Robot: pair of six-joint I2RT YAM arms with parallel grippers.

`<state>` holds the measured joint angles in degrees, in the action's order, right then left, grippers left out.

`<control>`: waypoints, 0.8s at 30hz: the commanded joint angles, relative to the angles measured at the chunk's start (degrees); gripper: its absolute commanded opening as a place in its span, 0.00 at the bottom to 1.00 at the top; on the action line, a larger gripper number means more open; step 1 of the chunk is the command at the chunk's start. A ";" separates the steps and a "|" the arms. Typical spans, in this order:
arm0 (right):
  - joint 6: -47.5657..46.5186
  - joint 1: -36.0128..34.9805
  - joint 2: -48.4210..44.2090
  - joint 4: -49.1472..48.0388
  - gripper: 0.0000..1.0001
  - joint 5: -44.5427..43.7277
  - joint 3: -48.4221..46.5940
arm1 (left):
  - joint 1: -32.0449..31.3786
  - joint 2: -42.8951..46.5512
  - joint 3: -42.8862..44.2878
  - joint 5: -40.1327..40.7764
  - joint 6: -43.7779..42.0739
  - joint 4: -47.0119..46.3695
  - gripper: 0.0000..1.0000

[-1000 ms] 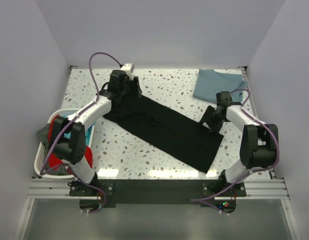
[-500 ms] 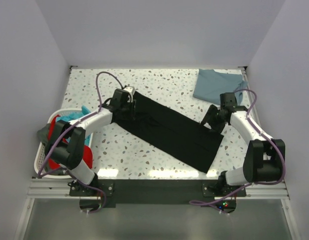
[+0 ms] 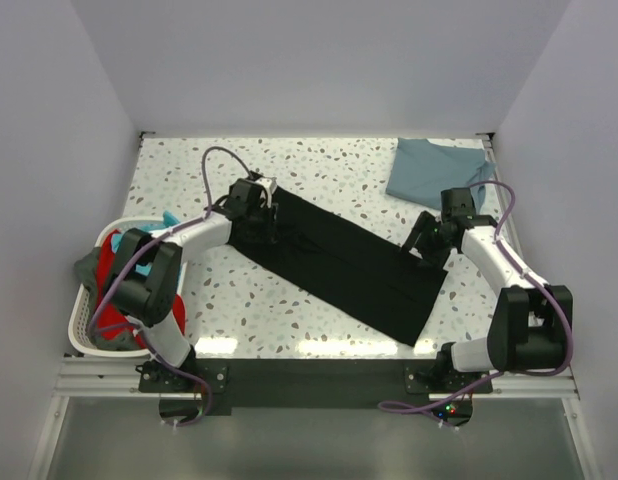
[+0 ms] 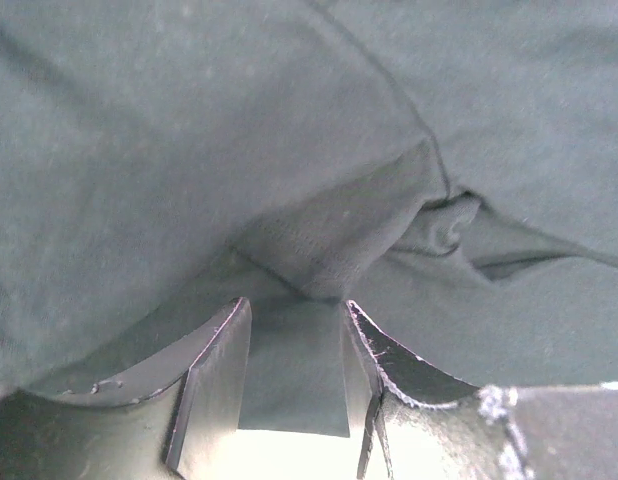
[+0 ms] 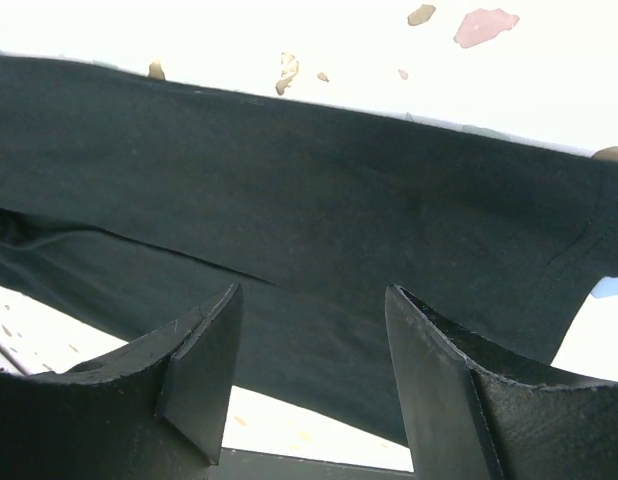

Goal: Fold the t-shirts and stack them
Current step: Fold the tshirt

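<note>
The black t-shirt (image 3: pixel 339 265) lies across the counter (image 3: pixel 239 300) as a long diagonal strip, so the lengthwise fold looks done and the end-over-end fold is up. The left gripper (image 3: pixel 261 212) is just over the cloth near the left end, jaws apart, holding nothing. The right gripper (image 3: pixel 427 243) hovers over the right end, jaws apart, holding nothing. The blue t-shirt (image 3: pixel 429 170) sits in the far right corner. Next, both grippers probably need to grab their ends before anything gets carried over.
</note>
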<state>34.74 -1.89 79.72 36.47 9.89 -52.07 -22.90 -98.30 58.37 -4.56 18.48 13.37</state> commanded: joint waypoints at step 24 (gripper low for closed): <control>-0.03 -0.31 0.17 0.62 0.63 0.74 -1.01 | -2.33 -4.88 5.79 -0.19 -0.37 1.49 0.46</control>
<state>34.74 -1.89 79.85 36.56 10.04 -52.07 -24.82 -102.26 62.92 -5.50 18.83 15.16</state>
